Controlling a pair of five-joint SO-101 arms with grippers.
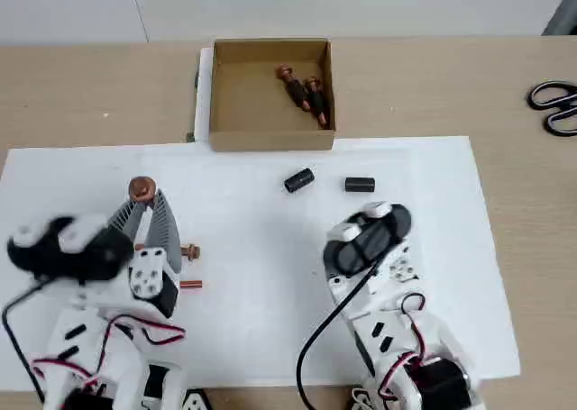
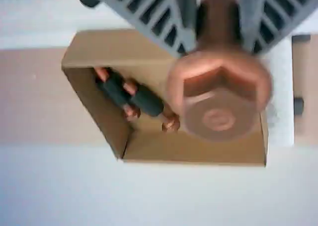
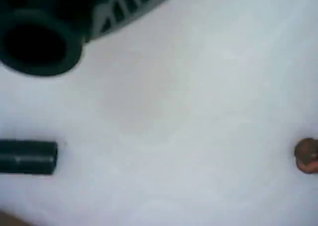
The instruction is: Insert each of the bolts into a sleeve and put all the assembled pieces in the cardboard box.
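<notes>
My left gripper (image 1: 144, 214) is shut on a copper bolt (image 1: 141, 190) above the left of the white paper; the left wrist view has its hex head (image 2: 218, 99) close up between the grey fingers (image 2: 149, 12). Two more bolts (image 1: 189, 251) (image 1: 191, 285) lie beside that arm. My right gripper (image 1: 386, 217) holds a black sleeve (image 3: 37, 44), seen end-on by its finger (image 3: 129, 5). Two loose sleeves (image 1: 299, 180) (image 1: 359, 185) lie just ahead of it. The cardboard box (image 1: 227, 95) at the back holds two assembled pieces (image 1: 304, 90) (image 2: 130, 98).
A white paper sheet (image 1: 433, 176) covers the working area of the wooden table. Scissors (image 1: 554, 106) lie at the far right edge. The right wrist view also catches a lying sleeve (image 3: 27, 157) and a bolt head (image 3: 306, 155). Cables trail from both arm bases.
</notes>
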